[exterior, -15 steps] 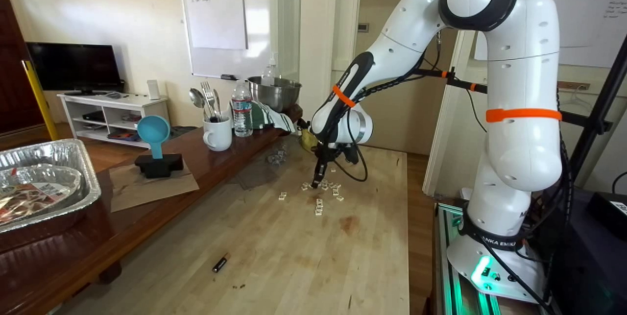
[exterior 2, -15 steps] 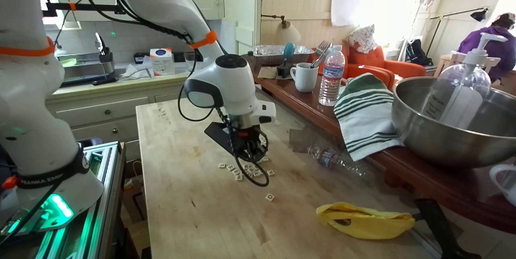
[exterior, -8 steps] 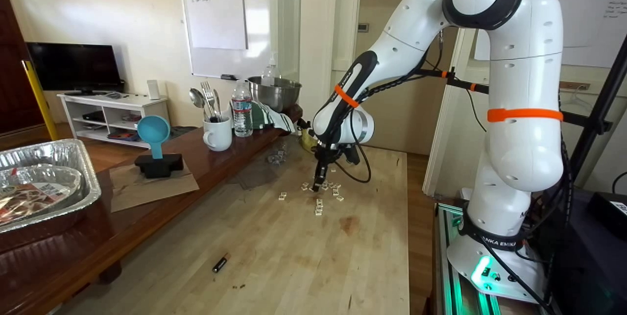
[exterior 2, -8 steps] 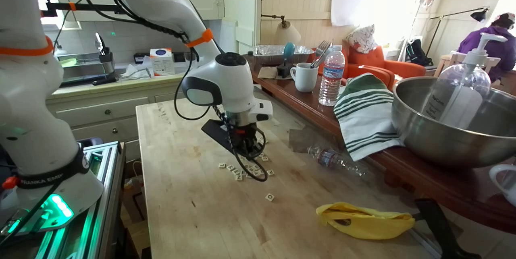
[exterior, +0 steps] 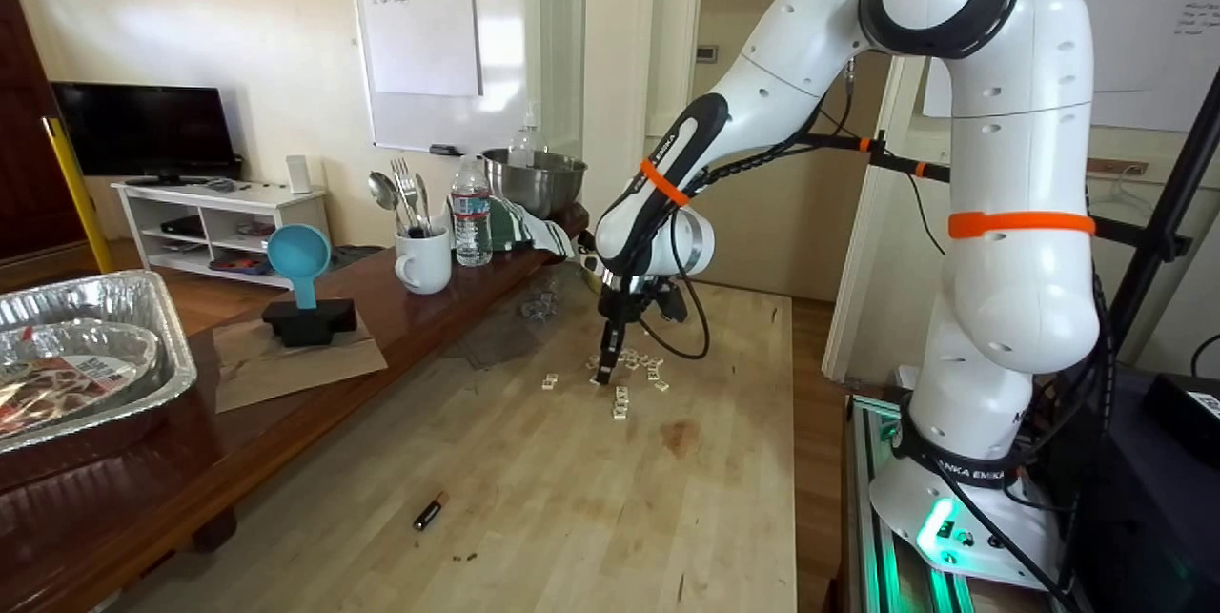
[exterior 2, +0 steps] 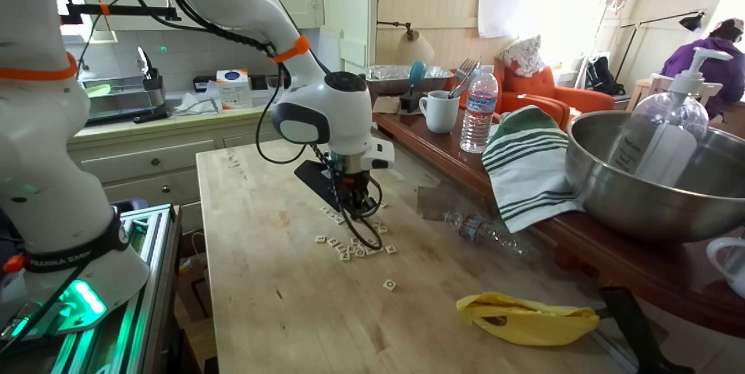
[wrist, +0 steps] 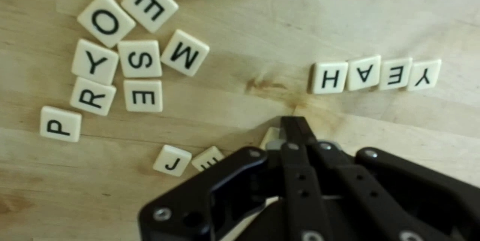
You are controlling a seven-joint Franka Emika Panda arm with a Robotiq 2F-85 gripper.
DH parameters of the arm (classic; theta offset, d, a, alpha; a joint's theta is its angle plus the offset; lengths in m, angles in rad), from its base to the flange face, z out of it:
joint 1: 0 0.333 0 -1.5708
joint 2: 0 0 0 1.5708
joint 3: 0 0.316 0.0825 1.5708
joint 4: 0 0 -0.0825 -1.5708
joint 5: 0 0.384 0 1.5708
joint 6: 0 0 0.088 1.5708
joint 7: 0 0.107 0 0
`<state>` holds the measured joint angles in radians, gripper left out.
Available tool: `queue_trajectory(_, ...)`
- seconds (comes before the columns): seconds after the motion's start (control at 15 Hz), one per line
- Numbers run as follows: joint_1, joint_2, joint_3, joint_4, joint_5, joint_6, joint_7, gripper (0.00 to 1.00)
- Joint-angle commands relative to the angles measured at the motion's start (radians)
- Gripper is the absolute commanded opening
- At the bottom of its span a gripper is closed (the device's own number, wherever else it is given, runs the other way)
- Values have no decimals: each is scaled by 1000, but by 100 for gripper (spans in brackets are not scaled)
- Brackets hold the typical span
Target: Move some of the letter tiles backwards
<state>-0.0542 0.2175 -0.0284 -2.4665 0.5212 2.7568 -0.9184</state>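
Letter tiles [wrist: 140, 59] lie scattered face up on the wooden table; they also show in both exterior views [exterior: 653, 374] [exterior 2: 344, 256]. A row of tiles [wrist: 363, 73] reading YEAH lies ahead and to the right of my fingertips in the wrist view. My gripper [wrist: 293, 120] is shut, its fingertips together with nothing seen between them. It points down at table level in an exterior view [exterior: 603, 380]. One tile [wrist: 270, 136] sits just left of the fingers, partly hidden by them. Tiles J [wrist: 173, 160] and E [wrist: 208, 158] lie further left.
A dark wood ledge [exterior: 419, 319] runs along the table, with a mug [exterior: 423, 262] and a water bottle [exterior: 471, 217]. A plastic bottle [exterior 2: 486, 233] lies near the ledge. A yellow banana-like item [exterior 2: 529, 320] and a battery [exterior: 430, 511] lie on the table.
My gripper moved a little nearer in an exterior view. A tile now shows at its tip where bare table was. The YEAH row is now uncovered.
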Motion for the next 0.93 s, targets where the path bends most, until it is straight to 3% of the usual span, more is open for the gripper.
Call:
queue_trajectory(0.0,13,63,7,59,9,-4,57,0)
queue_trajectory(0.07,-40,57,60,58,-16,3,80,0)
queue_trajectory(0.33,-76,21,108,39,-2,9,73,0)
queue_trajectory(0.87,-97,-5,125,25,-18,25,84,0)
